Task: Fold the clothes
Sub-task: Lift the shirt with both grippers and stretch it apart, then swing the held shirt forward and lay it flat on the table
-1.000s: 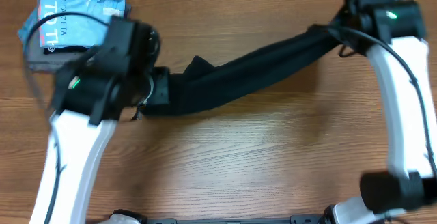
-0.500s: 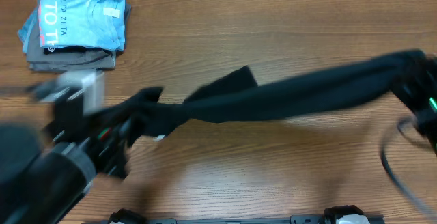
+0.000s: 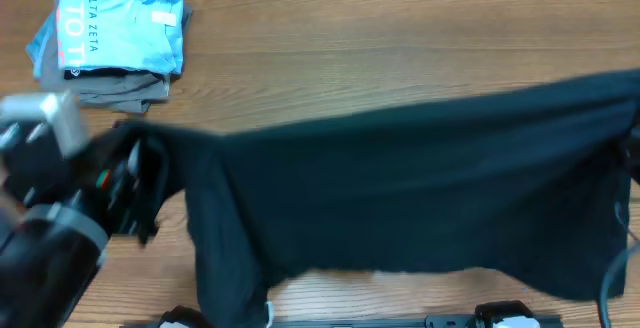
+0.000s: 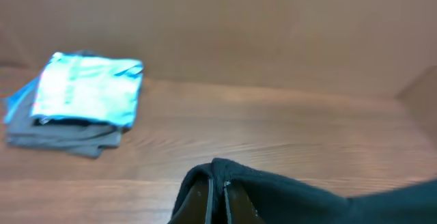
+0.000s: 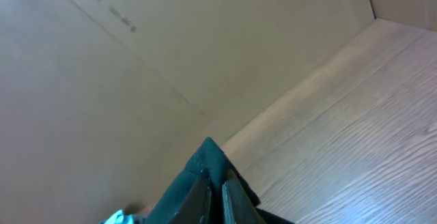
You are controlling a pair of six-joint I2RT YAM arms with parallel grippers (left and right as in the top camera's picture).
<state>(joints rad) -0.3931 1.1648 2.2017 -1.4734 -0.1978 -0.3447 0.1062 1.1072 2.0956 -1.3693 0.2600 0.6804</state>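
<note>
The black T-shirt (image 3: pixel 420 188) hangs spread wide in the air between my two arms, covering most of the table's middle and right in the overhead view. My left gripper (image 3: pixel 140 173) is shut on one corner of it at the left; the left wrist view shows the fingers (image 4: pixel 217 190) pinching black cloth (image 4: pixel 287 197). My right gripper is past the right edge of the overhead view; the right wrist view shows its fingers (image 5: pixel 217 186) shut on another corner of the black fabric (image 5: pixel 205 157). The neck tag is not visible.
A folded light blue T-shirt with white lettering (image 3: pixel 120 23) lies on grey folded garments (image 3: pixel 115 86) at the back left, also in the left wrist view (image 4: pixel 85 91). A cardboard wall (image 5: pixel 171 39) stands behind the wooden table (image 3: pixel 350 58).
Both arms have lifted. The shirt, stretched as a narrow band, has opened into a wide hanging sheet. The right arm has left the overhead view.
</note>
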